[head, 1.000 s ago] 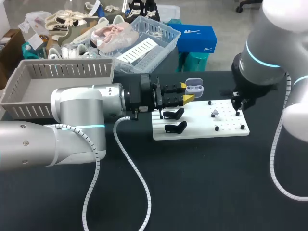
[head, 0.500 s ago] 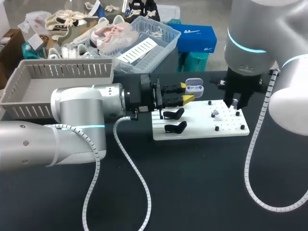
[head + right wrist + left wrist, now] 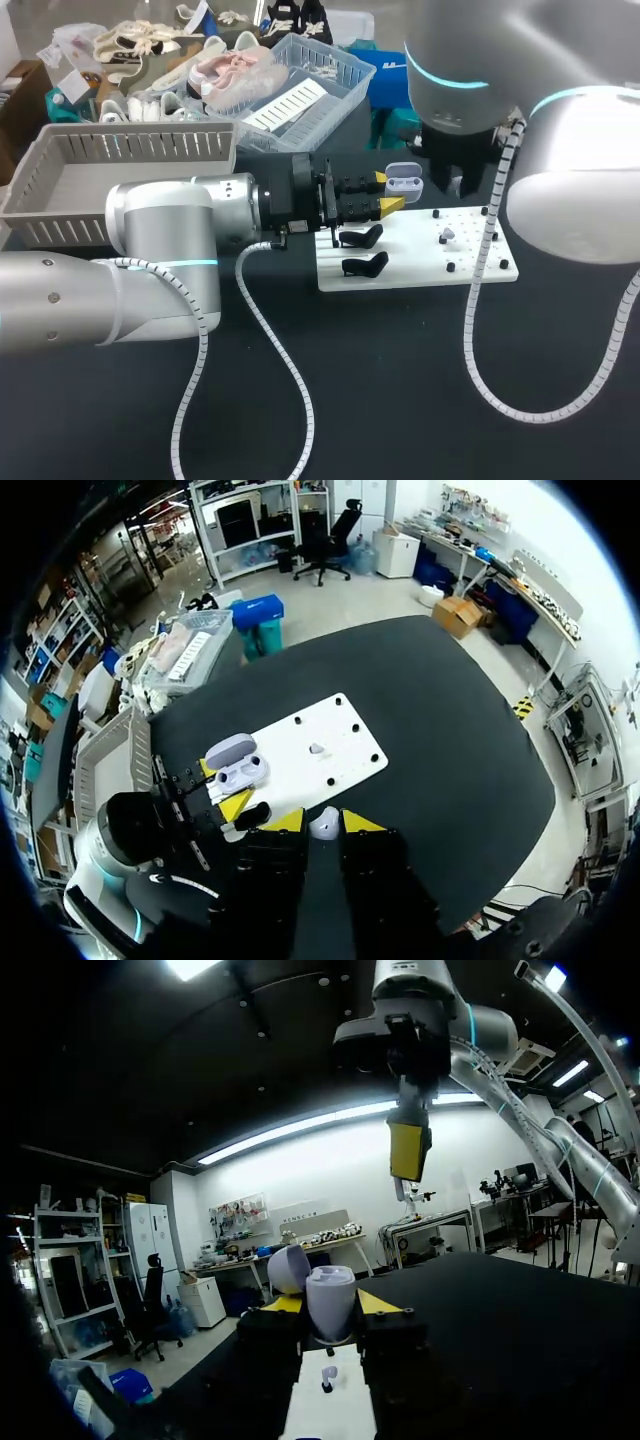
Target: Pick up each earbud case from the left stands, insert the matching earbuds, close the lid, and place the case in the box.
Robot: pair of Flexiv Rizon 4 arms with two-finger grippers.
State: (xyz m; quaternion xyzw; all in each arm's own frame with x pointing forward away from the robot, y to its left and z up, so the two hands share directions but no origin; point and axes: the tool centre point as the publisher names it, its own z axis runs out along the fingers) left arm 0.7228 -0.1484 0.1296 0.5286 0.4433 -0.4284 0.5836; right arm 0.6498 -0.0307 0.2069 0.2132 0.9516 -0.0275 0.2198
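The box [image 3: 60, 190] stands well left of the board [image 3: 420, 268]. The left gripper [image 3: 388, 190] has not moved; it is closed on the case [image 3: 404, 181], whose lid is open, over the board's far left corner. Two black stands [image 3: 362, 237] sit on the board's left end; a loose earbud [image 3: 447, 236] lies near the board's middle. The right gripper [image 3: 322, 822] pinches a white earbud [image 3: 322, 830] between its tips; a second ago it hung over the board's right end, and now it has come left, above the board's far edge, near the case.
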